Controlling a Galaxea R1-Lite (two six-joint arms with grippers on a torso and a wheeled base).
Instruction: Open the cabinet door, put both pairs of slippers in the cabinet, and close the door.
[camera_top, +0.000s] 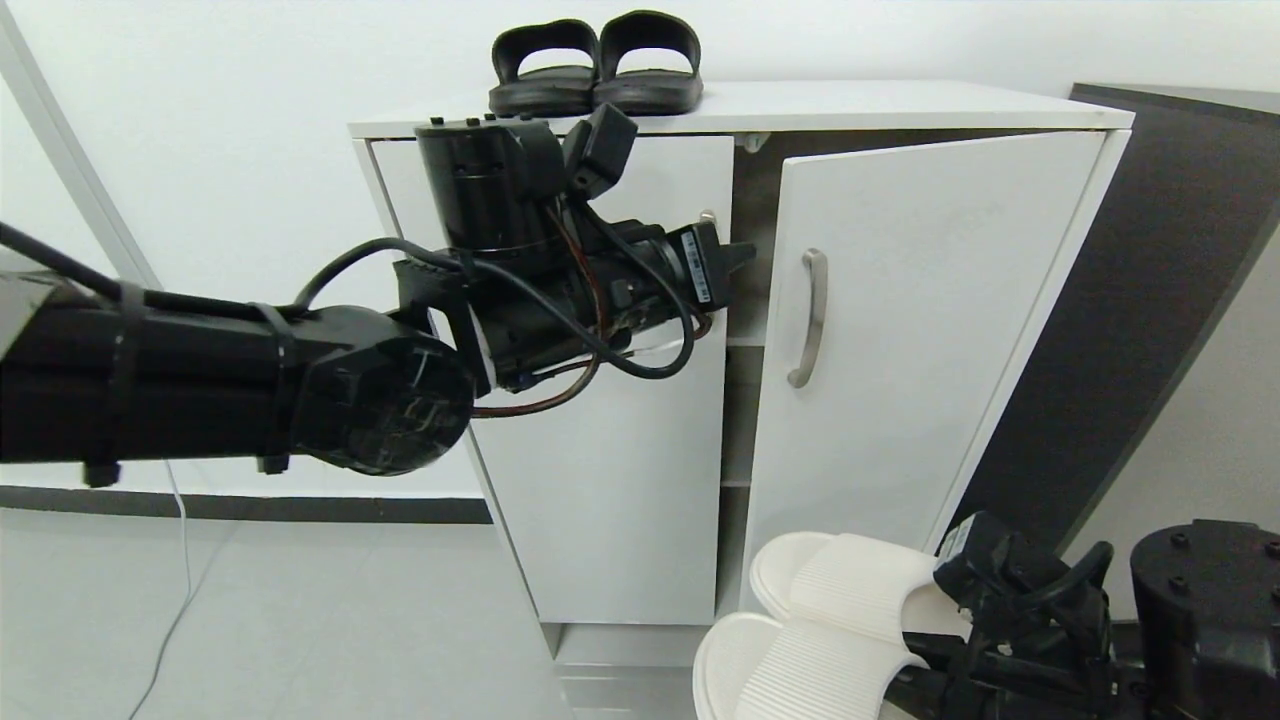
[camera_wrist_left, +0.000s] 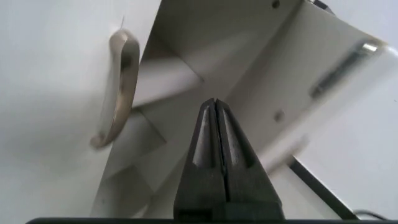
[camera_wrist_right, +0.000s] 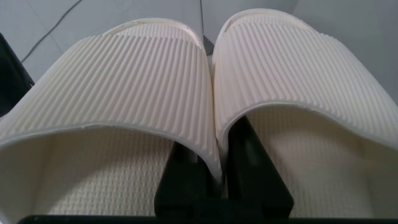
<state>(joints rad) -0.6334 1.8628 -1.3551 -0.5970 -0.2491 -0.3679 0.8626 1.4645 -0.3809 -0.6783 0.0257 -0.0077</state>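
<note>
Head view, white cabinet (camera_top: 900, 105) (door (camera_top: 900, 330) ajar), grey floor (camera_top: 300, 620)

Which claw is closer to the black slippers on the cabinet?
Left. The left claw is at the cabinet front, just below the black slippers; the right claw is low down, gripping the white slippers.

A white wall (camera_top: 230, 130) runs behind a white cabinet (camera_top: 900, 105). A pale strip (camera_top: 75, 175) slants up the wall at the left. A dark skirting (camera_top: 300, 508) lines the wall's foot, above a light grey floor (camera_top: 330, 620), where a thin cable (camera_top: 187, 565) trails. Right of the cabinet stands a dark panel (camera_top: 1130, 330), with a pale grey surface beyond it. The light is even and soft.
</note>
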